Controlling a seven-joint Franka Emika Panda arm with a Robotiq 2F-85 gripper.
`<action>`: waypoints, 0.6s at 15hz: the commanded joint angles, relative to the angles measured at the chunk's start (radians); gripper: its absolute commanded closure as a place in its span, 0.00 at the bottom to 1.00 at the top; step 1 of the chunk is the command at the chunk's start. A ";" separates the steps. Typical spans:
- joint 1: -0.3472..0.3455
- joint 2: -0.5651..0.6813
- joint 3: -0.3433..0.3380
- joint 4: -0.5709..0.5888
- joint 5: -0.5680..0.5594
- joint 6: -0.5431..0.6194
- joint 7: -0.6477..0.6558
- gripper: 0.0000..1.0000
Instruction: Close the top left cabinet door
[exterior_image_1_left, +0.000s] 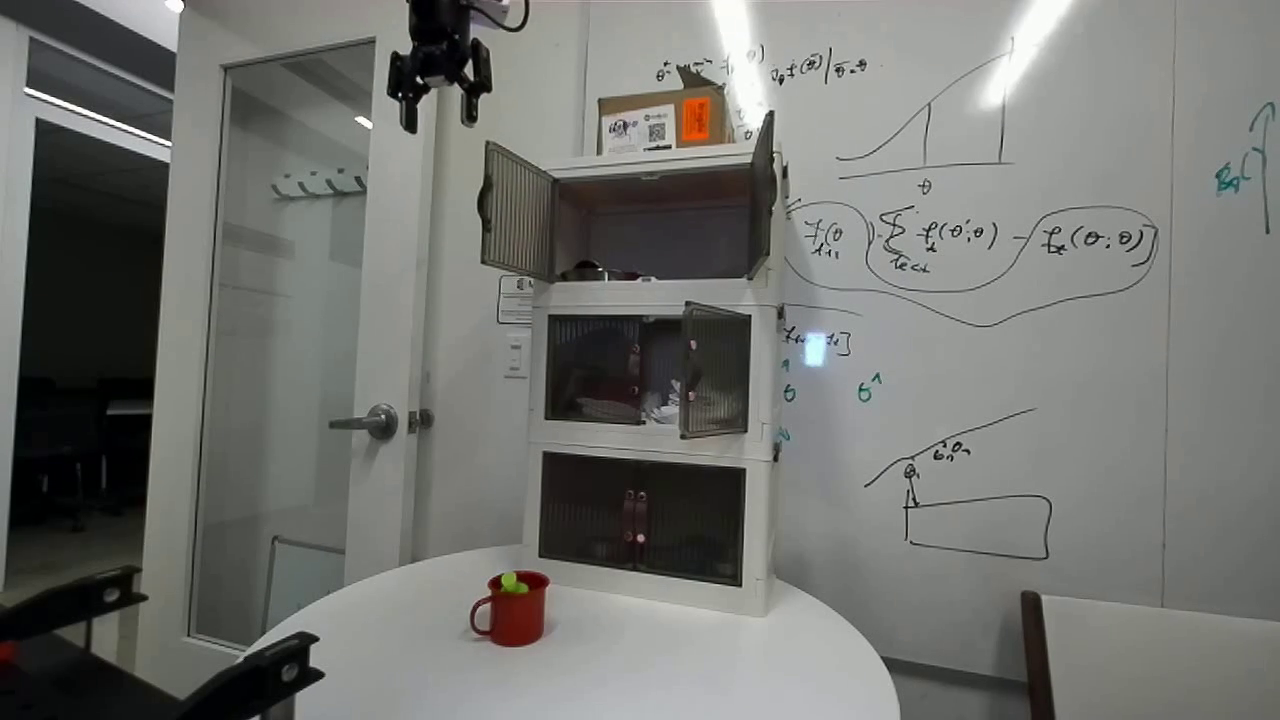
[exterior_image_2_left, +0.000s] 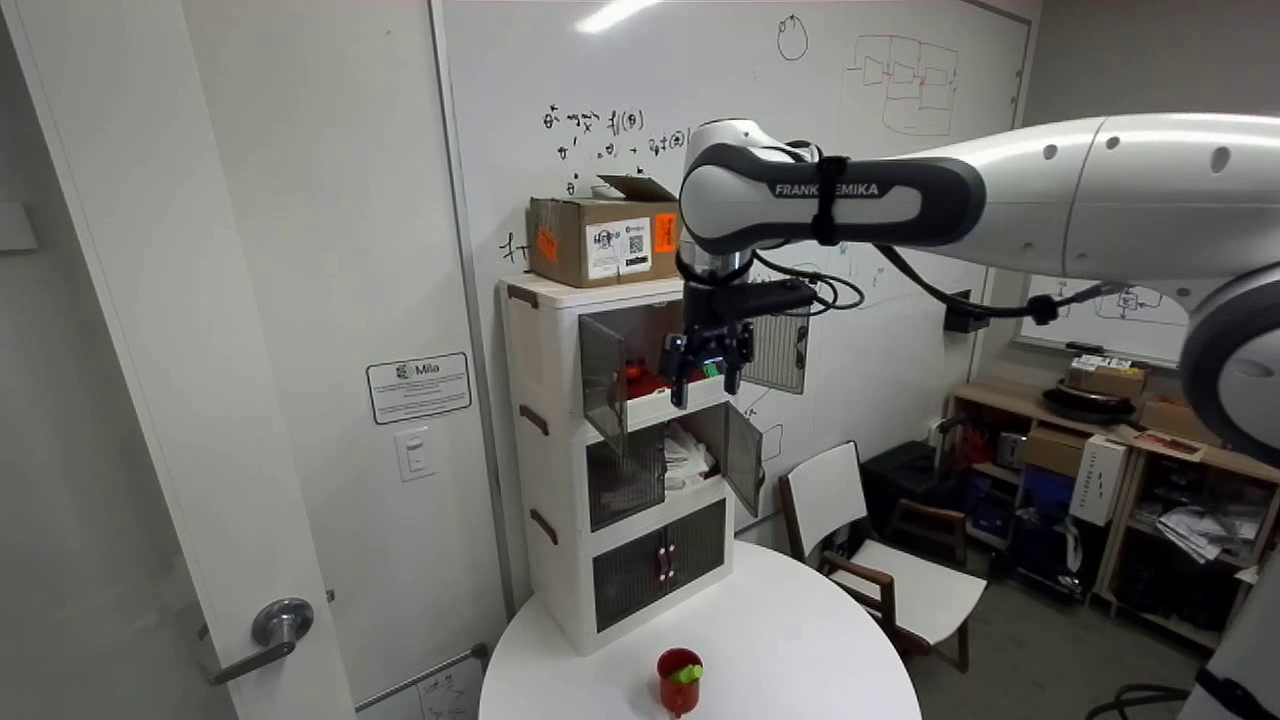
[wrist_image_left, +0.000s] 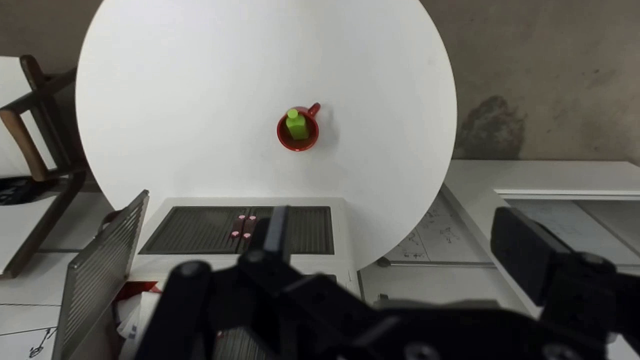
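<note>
We find the scene brightly lit, with two slanting white streaks of glare (exterior_image_1_left: 738, 55) on the glossy, pen-marked whiteboard (exterior_image_1_left: 960, 370) in an exterior view. In the wrist view, we see a soft, faint shadow (wrist_image_left: 330, 133) beside the round red mug (wrist_image_left: 300, 145) on the white circular table (wrist_image_left: 190, 110). There, the black two-fingered gripper (wrist_image_left: 395, 245) sits close and out of focus, while the mug looks sharp.

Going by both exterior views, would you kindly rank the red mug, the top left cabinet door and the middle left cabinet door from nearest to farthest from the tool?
1. Top left cabinet door: swung open, upper left.
2. Middle left cabinet door: closed, one level lower.
3. Red mug: on the white round table, well below the tool.
</note>
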 joint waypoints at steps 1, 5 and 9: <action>0.026 0.148 0.003 0.202 -0.001 -0.021 0.090 0.00; 0.058 0.237 -0.001 0.317 0.010 0.018 0.182 0.00; 0.084 0.272 0.006 0.353 -0.046 0.147 0.277 0.00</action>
